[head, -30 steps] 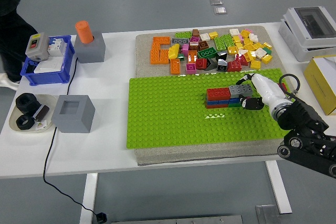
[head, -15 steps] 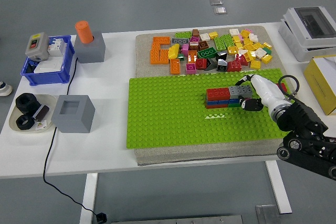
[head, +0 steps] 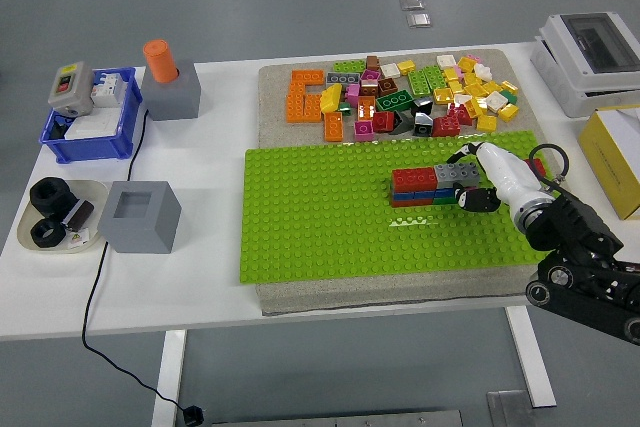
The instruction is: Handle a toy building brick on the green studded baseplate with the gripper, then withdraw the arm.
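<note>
The green studded baseplate [head: 320,217] lies on a grey mat in the middle of the table. On its right part stands a small stack: a red brick [head: 412,179] and a grey brick [head: 456,173] on top of blue, red and green bricks [head: 420,198]. My right hand [head: 472,179], white with black fingers [head: 480,199], comes in from the lower right. It is closed around the right end of the stack at the grey brick, with the thumb behind it and the fingers in front. My left arm is out of view.
Loose bricks [head: 400,97] lie heaped on the mat behind the baseplate. On the left stand two grey blocks [head: 140,215], one bearing an orange cylinder [head: 159,60], a blue bin [head: 90,127] and a plate [head: 40,237]. Boxes [head: 595,57] sit at the right edge.
A person's dark clothing at the top left has left the picture. My right hand has stayed at the stack's right end, shifting only slightly.
</note>
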Controlling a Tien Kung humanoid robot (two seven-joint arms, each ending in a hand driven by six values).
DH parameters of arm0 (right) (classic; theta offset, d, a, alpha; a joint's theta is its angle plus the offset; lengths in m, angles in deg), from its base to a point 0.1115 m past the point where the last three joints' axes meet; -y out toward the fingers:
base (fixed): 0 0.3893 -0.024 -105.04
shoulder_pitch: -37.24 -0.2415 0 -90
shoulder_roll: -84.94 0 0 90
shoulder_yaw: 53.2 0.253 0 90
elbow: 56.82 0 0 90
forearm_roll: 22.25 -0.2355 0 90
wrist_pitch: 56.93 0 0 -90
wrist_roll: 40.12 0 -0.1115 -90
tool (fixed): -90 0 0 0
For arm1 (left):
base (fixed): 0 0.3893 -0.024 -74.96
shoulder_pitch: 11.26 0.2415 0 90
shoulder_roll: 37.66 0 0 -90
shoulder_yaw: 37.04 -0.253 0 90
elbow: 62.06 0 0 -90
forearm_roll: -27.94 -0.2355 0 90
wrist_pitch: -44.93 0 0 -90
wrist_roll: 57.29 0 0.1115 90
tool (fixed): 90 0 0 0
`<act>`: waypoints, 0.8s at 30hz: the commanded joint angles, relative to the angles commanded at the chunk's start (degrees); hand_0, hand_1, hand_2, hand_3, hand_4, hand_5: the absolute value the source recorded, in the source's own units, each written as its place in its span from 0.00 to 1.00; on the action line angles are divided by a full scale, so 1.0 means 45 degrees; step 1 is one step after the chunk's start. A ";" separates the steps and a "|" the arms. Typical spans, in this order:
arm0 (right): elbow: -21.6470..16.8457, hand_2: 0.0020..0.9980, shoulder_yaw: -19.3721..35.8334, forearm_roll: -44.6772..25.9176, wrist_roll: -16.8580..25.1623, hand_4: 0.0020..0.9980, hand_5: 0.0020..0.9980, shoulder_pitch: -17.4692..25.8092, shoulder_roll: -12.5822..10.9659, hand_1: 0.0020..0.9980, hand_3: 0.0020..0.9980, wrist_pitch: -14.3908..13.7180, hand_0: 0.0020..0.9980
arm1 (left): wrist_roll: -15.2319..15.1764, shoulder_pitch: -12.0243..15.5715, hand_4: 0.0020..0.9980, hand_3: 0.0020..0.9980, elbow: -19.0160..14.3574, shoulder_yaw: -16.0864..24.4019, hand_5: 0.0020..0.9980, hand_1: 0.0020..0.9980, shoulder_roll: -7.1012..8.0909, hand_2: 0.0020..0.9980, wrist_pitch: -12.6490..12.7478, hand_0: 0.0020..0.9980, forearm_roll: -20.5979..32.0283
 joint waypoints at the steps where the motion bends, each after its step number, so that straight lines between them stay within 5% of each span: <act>1: 0.0004 0.91 0.0004 0.0008 -0.0008 0.53 0.00 0.0002 0.0000 0.92 0.42 -0.0001 1.00 | 0.0000 -0.0002 0.88 0.71 0.0000 0.0005 0.60 0.88 0.0000 0.82 0.0002 0.83 -0.0005; 12: -0.0015 0.91 0.0018 0.0012 -0.0013 0.53 0.00 0.0081 0.0010 0.92 0.41 -0.0016 1.00 | -0.0038 -0.0007 0.88 0.71 0.0002 0.0031 0.60 0.88 0.0002 0.82 0.0021 0.83 -0.0023; 13: -0.0018 0.91 0.0017 0.0003 -0.0010 0.57 0.00 0.0085 0.0011 0.92 0.55 -0.0016 1.00 | -0.0044 -0.0008 0.88 0.71 0.0002 0.0035 0.60 0.88 0.0003 0.82 0.0025 0.83 -0.0025; 19: -0.0026 0.91 0.0006 -0.0066 0.0006 0.57 0.00 0.0090 0.0018 0.92 0.55 0.0000 1.00 | -0.0048 -0.0034 0.88 0.71 0.0002 0.0070 0.60 0.88 0.0012 0.82 0.0033 0.83 -0.0073; 20: -0.0028 0.92 0.0003 -0.0074 0.0008 0.55 0.00 0.0090 0.0020 0.92 0.66 0.0000 1.00 | -0.0050 -0.0039 0.88 0.71 0.0002 0.0065 0.60 0.88 0.0014 0.82 0.0030 0.83 -0.0071; 24: -0.0035 0.92 -0.0012 -0.0108 0.0017 0.55 0.00 0.0091 0.0023 0.92 0.66 -0.0001 1.00 | -0.0046 -0.0046 0.88 0.71 0.0001 0.0089 0.60 0.88 0.0028 0.82 0.0038 0.83 -0.0099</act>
